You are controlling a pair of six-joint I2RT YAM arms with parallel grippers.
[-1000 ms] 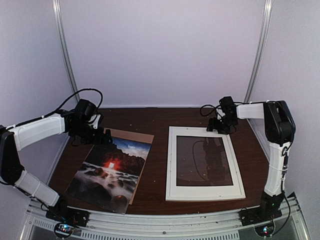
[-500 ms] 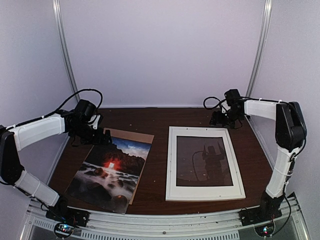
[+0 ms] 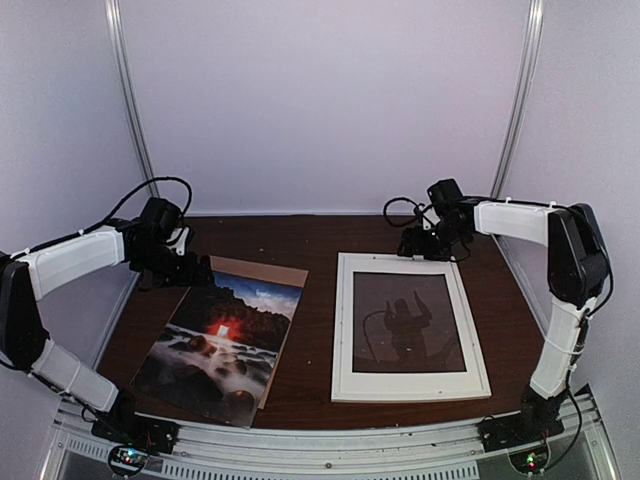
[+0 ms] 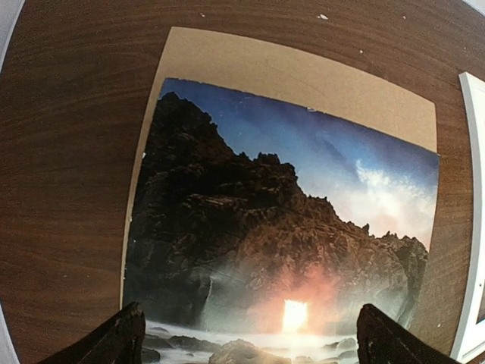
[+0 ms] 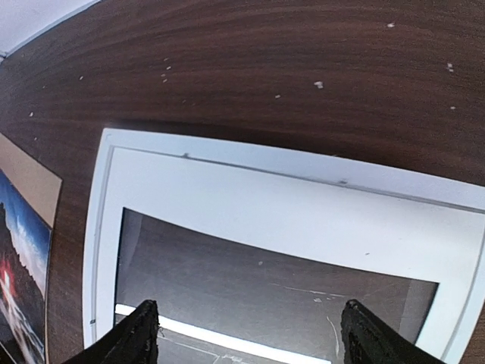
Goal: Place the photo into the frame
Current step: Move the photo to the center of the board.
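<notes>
The photo (image 3: 222, 338), a dark sunset print, lies on a brown backing board (image 3: 268, 270) at the left of the table. It fills the left wrist view (image 4: 258, 220). My left gripper (image 3: 192, 270) hovers over the photo's far left corner, open and empty (image 4: 254, 341). The white frame (image 3: 339, 330) lies flat at the right, with a wide white mat (image 3: 400, 267) and a dark reflective pane inside. My right gripper (image 3: 424, 247) hovers over the frame's far edge (image 5: 227, 155), open and empty (image 5: 250, 334).
Dark wood table (image 3: 300, 235) with white walls at the back and sides. The frame's edge shows at the right of the left wrist view (image 4: 474, 212). The photo (image 5: 14, 265) and board (image 5: 26, 171) show at the left of the right wrist view.
My right gripper has moved left along the frame's far edge. My left gripper has drawn back slightly to the left. The photo and frame have not moved.
</notes>
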